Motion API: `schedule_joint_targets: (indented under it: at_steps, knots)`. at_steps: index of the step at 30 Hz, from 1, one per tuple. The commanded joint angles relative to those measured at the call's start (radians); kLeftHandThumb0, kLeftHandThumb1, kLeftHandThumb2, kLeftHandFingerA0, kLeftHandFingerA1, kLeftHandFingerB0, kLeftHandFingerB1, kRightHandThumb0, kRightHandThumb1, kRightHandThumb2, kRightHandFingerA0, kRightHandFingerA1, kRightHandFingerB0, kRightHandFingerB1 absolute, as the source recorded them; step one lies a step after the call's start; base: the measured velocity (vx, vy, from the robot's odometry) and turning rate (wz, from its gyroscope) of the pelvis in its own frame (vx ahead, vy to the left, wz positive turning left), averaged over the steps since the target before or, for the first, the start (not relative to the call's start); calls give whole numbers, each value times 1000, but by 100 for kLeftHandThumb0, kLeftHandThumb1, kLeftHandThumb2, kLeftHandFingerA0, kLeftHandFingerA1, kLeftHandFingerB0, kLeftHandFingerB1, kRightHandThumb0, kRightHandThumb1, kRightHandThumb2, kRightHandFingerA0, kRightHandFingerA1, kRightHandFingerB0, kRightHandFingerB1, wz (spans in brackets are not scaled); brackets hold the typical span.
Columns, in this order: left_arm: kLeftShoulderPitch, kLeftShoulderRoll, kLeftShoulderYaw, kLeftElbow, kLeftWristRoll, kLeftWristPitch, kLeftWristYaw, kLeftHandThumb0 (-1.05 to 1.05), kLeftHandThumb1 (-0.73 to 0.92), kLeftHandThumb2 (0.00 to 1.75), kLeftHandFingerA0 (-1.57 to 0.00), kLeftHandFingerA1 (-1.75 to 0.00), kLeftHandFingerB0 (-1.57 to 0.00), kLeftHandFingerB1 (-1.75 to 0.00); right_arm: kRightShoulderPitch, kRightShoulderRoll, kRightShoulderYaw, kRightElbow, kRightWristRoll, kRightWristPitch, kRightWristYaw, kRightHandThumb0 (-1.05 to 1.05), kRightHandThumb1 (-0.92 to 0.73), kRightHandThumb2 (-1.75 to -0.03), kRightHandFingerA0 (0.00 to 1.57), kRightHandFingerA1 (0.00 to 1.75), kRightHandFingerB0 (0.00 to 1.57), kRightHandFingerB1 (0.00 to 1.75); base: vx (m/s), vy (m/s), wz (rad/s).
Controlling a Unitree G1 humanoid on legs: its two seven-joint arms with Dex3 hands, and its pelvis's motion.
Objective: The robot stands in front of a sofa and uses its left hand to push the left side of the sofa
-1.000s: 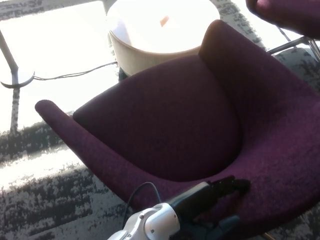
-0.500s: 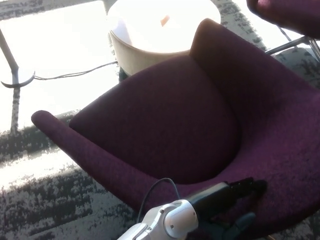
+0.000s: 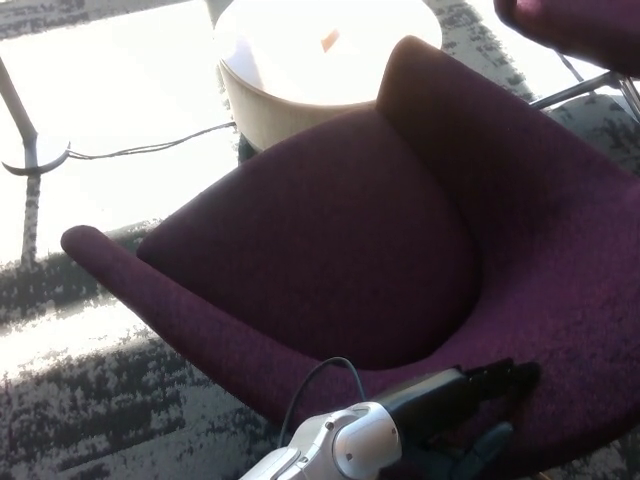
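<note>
Your left hand sits at the bottom of the head view, black fingers stretched out flat and pointing toward picture right, laid against the near rim of the sofa. It grips nothing; the fingers are extended and pressed on the fabric, with the thumb lower down near the frame's bottom edge. Behind the hand you see the white wrist housing and a thin black cable looping up over the upholstery. Your right hand does not show.

The sofa is a dark purple, tub-shaped seat that fills most of the frame. Its long axis runs diagonally from the rounded arm tip at the left middle to the wide back at lower right, and its other arm rises toward the upper right, so the seat opens toward the left.

Beyond the open front stands a round white table, just beside the sofa. Another purple seat shows at the upper right corner. The patterned carpet lies under everything.
</note>
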Motion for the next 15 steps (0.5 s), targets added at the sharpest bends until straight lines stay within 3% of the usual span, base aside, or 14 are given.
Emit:
schedule_joint_targets:
  at_steps: [1,9,10,11,15]
  knots:
    - [28,-27,-23,-11,8,-45,-53,-101,92,133,-2,-37,0,-16,7,-19,-4,6,-7,10,-15,-51,-86,-67,62,42,62,40,0,0,0]
    - [52,13,8,-75,-9,7,-78,-92,81,123,-1,-32,-2,-13,-9,-19,-7,8,-4,14,-9,-51,-86,-67,62,42,62,40,0,0,0]
    - [60,18,14,-82,-11,8,-76,-94,81,121,-7,-32,-7,-12,-11,-19,-7,9,-5,15,-8,-51,-86,-67,62,42,62,40,0,0,0]
    - [62,25,20,-79,-10,-1,-70,-83,74,118,-1,-36,0,-20,-15,-22,-7,9,-5,15,-5,-51,-86,-67,62,42,62,40,0,0,0]
    - [104,59,34,-117,-22,-1,-92,-85,74,112,-5,-40,-2,-27,2,-26,-8,10,-5,9,-8,-51,-86,-67,62,42,62,40,0,0,0]
